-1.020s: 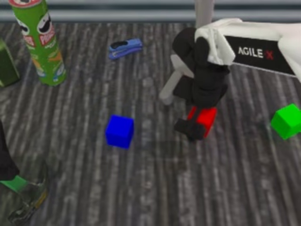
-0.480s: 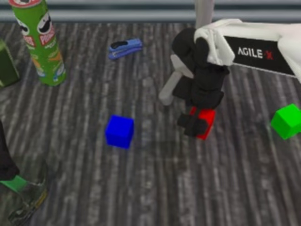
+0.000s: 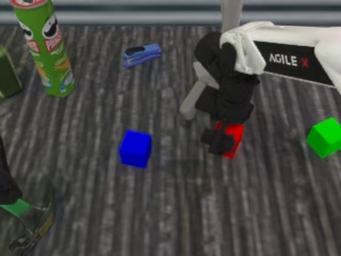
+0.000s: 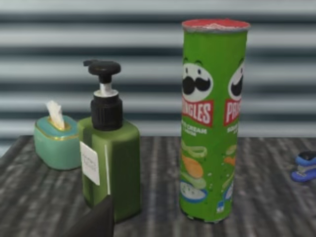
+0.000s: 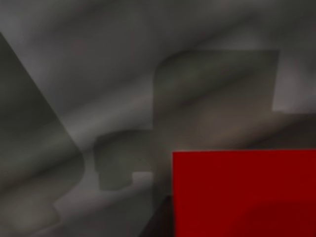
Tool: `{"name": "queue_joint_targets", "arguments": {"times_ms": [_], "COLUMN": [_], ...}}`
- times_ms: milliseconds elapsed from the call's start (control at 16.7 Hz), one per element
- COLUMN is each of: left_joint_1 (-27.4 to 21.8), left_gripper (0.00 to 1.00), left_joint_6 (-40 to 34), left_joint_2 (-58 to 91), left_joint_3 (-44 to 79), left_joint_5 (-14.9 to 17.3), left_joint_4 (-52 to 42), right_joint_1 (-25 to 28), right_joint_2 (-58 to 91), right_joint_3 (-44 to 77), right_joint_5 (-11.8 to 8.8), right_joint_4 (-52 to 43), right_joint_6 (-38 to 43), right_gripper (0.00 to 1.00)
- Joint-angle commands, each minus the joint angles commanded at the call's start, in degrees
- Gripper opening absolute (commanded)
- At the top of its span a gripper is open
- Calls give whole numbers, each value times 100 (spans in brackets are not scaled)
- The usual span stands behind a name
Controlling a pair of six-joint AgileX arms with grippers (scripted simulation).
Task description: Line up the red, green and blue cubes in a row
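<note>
The red cube (image 3: 236, 134) sits on the table right of centre, and my right gripper (image 3: 224, 141) comes down over it from above, shut on it with black fingers (image 3: 216, 143) against its side. In the right wrist view the red cube (image 5: 247, 192) fills the near corner. The blue cube (image 3: 135, 149) lies left of centre, a short way from the red one. By the right edge of the table is the green cube (image 3: 325, 137). My left arm (image 3: 6, 184) is parked at the lower left edge.
A tall green crisp can (image 3: 48, 50) stands at the back left beside a green pump bottle (image 3: 6, 74). A blue stapler (image 3: 141, 55) lies at the back centre. The left wrist view shows the crisp can (image 4: 212, 123), pump bottle (image 4: 108, 158), a teal tissue box (image 4: 54, 143) and the stapler (image 4: 306, 167).
My right gripper's fingers have drawn in against the red cube since one second ago. The cubes and the left arm have not moved.
</note>
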Motion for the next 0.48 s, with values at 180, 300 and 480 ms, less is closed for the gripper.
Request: {"name": "queue_joint_targets", "arguments": {"times_ms": [180, 300, 480], "left_joint_1": [0, 0, 0], "left_gripper": [100, 100, 100], "left_joint_6": [0, 0, 0], "left_joint_2": [0, 0, 0], "left_joint_3": [0, 0, 0], "left_joint_5": [0, 0, 0], "left_joint_4": [0, 0, 0], "right_joint_1": [0, 15, 29], "right_joint_2": [-152, -211, -382], "right_joint_3": [26, 215, 637], "right_joint_5": [-52, -54, -56], "right_joint_4": [-96, -316, -1008], "right_joint_6": [41, 33, 38], "right_gripper": [0, 0, 0]}}
